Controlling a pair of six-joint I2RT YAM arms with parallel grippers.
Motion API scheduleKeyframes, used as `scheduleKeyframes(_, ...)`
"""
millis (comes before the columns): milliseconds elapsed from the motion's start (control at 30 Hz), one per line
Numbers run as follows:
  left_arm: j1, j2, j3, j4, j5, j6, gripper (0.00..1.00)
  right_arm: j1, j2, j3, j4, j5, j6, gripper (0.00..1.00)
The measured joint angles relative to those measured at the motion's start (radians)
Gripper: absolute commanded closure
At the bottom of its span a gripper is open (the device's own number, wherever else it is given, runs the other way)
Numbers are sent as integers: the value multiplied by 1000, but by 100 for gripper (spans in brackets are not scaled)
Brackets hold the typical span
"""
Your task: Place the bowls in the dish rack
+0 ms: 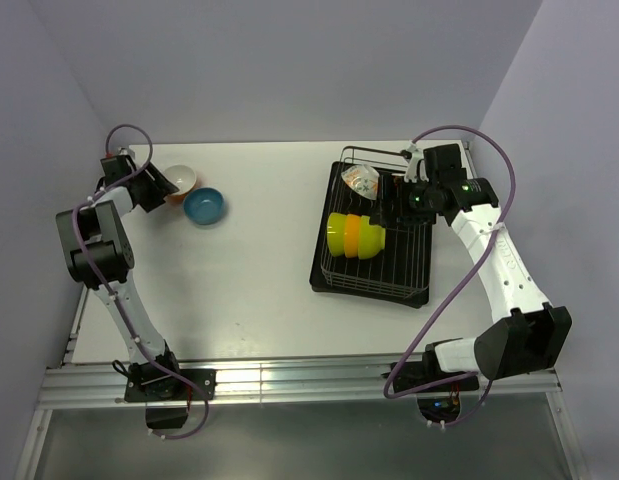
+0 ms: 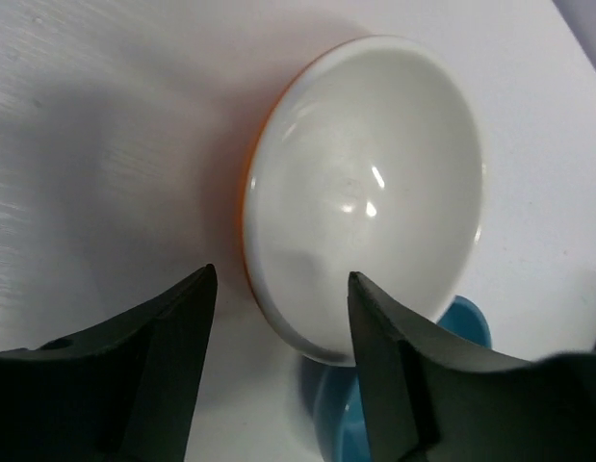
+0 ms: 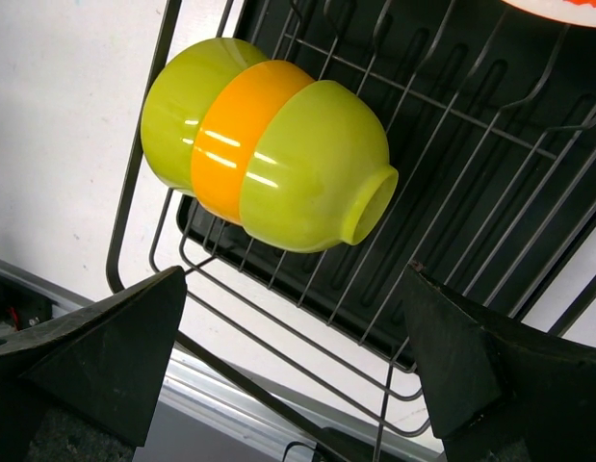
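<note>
Table [image 1: 259, 300]: white top; both arm bases bolted at its near edge.
Dish rack [image 1: 389, 275]: black wire over a black tray, on the right half of the table, running from near the near edge toward the far edge.
Stacked bowls: three lie on their sides on the left part of the rack, nested in a row.
Left lime green bowl [image 3: 177, 106]: end of the row, by the rack's left rim.
Orange bowl [image 3: 235, 135]: between the two green ones, only a band showing.
Right lime green bowl [image 3: 312, 173]: foot ring points toward the rack's right side.
Right gripper [image 3: 293, 277]: above the rack, fingers spread wide, nothing between them.
Cream bowl [image 1: 361, 180]: in the rack's far left part, small coloured marks visible.
Blue bowl [image 1: 204, 206]: on the table toward the far left corner, mouth up, just beside the salmon-red bowl.
Salmon-red bowl [image 2: 365, 192]: white inside, nearest the far left corner.
Left gripper [image 2: 280, 279]: at the salmon-red bowl; fingers apart, straddling its rim, one outside and one over the inside. Contact: cannot tell.
</note>
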Motion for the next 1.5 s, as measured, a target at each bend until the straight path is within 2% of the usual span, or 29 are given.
scheduleKeyframes(133, 0, 25, 8, 2, -10, -2, 58, -5, -1, -1, 0, 2, 0, 0)
scheduleKeyframes(167, 0, 31, 15, 2, -11, -1, 65, -6, -1, -2, 0, 2, 0, 0)
scheduleKeyframes(333, 0, 84, 91, 8, -10, -25, 84, -8, -1, -10, 1, 2, 1, 0)
scheduleKeyframes(367, 0, 97, 108, 8, -3, -29, 91, -8, -1, -10, 1, 2, 1, 0)
scheduleKeyframes(467, 1, 129, 146, 23, 33, -69, 100, -11, -5, -11, 3, 2, 0, 0)
scheduleKeyframes(767, -2, 115, 194, 112, 233, -229, 100, -57, -84, -43, 37, -66, 2, 0)
scheduleKeyframes(933, -54, -72, 50, 202, 338, -309, 100, -78, -132, -43, 103, -174, 34, 0)
scheduleKeyframes(1067, -167, -245, -24, 246, 393, -335, 100, -82, -159, -43, 171, -263, 77, 0)
scheduleKeyframes(1200, -314, -381, -31, 245, 407, -326, 100, -83, -193, -43, 284, -331, 171, 0)
scheduleKeyframes(1333, -446, -450, -25, 224, 437, -314, 100, -78, -211, -32, 400, -373, 276, 0)
scheduleKeyframes(1500, -557, -455, -17, 143, 441, -282, 100, -33, -192, 31, 465, -383, 356, 0)
